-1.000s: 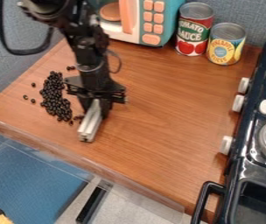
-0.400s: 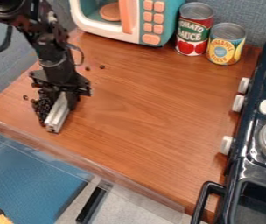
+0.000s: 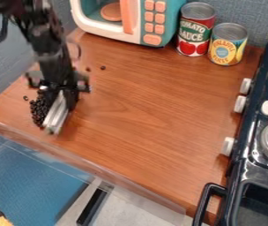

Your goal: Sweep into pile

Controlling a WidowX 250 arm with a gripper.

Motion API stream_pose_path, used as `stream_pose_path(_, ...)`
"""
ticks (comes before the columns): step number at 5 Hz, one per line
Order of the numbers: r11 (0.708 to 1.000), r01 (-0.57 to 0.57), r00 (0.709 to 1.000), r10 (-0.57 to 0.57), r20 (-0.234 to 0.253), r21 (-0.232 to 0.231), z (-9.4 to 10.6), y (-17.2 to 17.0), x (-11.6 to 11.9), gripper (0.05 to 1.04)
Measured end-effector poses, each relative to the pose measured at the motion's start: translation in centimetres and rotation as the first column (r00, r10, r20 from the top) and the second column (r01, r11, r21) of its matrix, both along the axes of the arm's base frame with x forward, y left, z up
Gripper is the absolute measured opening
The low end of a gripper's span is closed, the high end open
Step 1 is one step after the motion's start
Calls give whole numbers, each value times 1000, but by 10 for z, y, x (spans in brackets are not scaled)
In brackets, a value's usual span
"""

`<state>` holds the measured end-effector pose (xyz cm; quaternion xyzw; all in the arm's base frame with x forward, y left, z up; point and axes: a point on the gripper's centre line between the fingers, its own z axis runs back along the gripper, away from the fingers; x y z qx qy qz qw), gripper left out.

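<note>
Perhaps, with the jaws (image 3: 61, 95) clamped on the bar (image 3: 56, 115) beside the beans (image 3: 39, 109), pushing too far left could spill them off the table's (image 3: 142, 119) edge.

The robot arm (image 3: 45, 46) is black almost throughout, with a faint reddish-brown sheen on its upper part. At the top sits a bulky, rounded joint (image 3: 0, 5); below it the body is knobbly and uneven, made of stacked dark blocks rather than one smooth tube. A thick black cable (image 3: 2, 33) curves beyond the left edge of the bench (image 3: 136, 110), and a thinner one (image 3: 79, 50) bows out beside the forearm. The hand (image 3: 62, 100) is black too, its broad crosspiece ending in squarish lugs. Small pale glints dot the blurred casing; screws and markings are too indistinct to tell.
</note>
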<state>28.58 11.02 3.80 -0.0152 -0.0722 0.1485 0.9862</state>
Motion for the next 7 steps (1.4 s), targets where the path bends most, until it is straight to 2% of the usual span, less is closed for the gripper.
stream_pose_path(1,996,-14,1000,15,6,-92,36,-24,11,391)
stream_pose_path(2,992,-36,999,35,-11,-120,54,-47,24,391)
stream_pose_path(3,990,-140,985,139,-100,4,27,-66,43,391)
stream_pose_path(4,937,-317,931,336,-141,145,-5,-59,55,391)
stream_pose_path(5,895,-428,887,443,-132,129,-11,-47,67,391)
stream_pose_path(6,843,-532,835,538,-117,74,-6,-27,81,391)
stream_pose_path(7,821,-571,811,567,-143,11,0,-11,93,391)
